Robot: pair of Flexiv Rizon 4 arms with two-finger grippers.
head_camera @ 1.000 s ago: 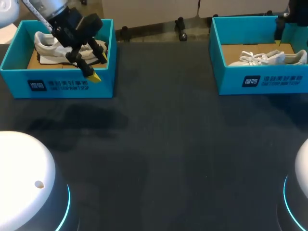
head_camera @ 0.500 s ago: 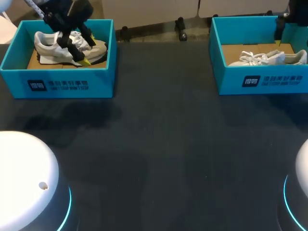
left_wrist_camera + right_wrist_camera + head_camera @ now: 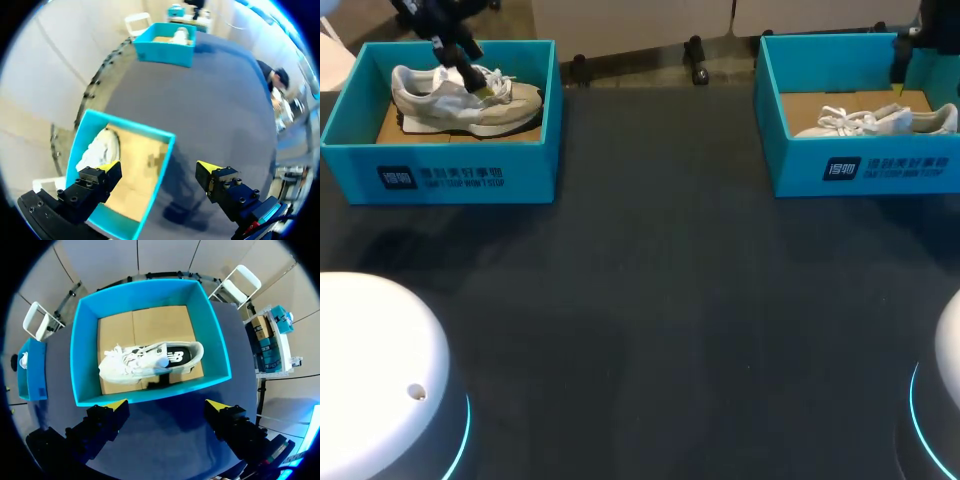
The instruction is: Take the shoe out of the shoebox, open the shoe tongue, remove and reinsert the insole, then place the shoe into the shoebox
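Beyond a stretch of dark table, two teal boxes stood well apart, each holding a pale shoe. The left gripper hung wide open and empty above the left shoebox and left shoe. The right gripper gaped likewise over the right shoebox, with the right shoe ahead. Both shoes looked light and soft-topped, so the firmer heel collar seemed the best hold.

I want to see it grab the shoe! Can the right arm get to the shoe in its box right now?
Probably yes. The box has no lid, the shoe lies uncovered inside, and the right pincer hangs open above it with nothing between.
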